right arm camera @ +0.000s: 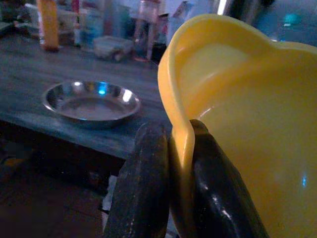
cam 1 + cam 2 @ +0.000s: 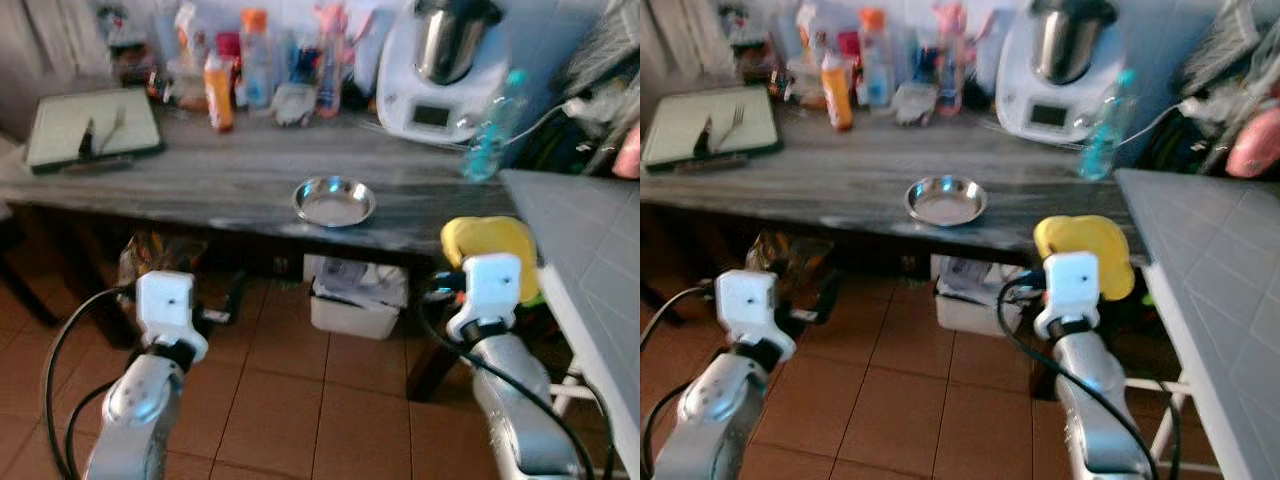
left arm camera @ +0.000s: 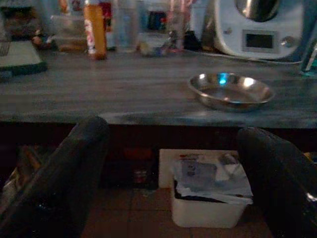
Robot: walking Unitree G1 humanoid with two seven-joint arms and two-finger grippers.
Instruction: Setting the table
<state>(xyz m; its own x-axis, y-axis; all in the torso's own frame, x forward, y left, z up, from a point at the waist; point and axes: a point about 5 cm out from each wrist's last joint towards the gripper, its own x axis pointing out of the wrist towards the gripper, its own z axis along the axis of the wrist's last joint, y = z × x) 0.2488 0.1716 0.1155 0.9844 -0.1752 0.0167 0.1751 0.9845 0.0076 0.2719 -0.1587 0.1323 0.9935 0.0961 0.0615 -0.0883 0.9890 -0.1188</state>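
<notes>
White kitchen machine (image 2: 440, 70) with steel jug, rear of counter. Blue water bottle (image 2: 488, 125) beside it. Orange bottle (image 2: 218, 95) among clutter. White bin (image 2: 355, 300) on tiled floor (image 2: 300, 400).

Head eyes look down at table (image 2: 220, 185); wrists face steel dish (image 3: 230, 90) low.

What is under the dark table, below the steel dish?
Under the table, below the steel dish, a white bin of crumpled papers stands on the tiled floor. The tabletop's shadow hides whatever lies further back.
</notes>
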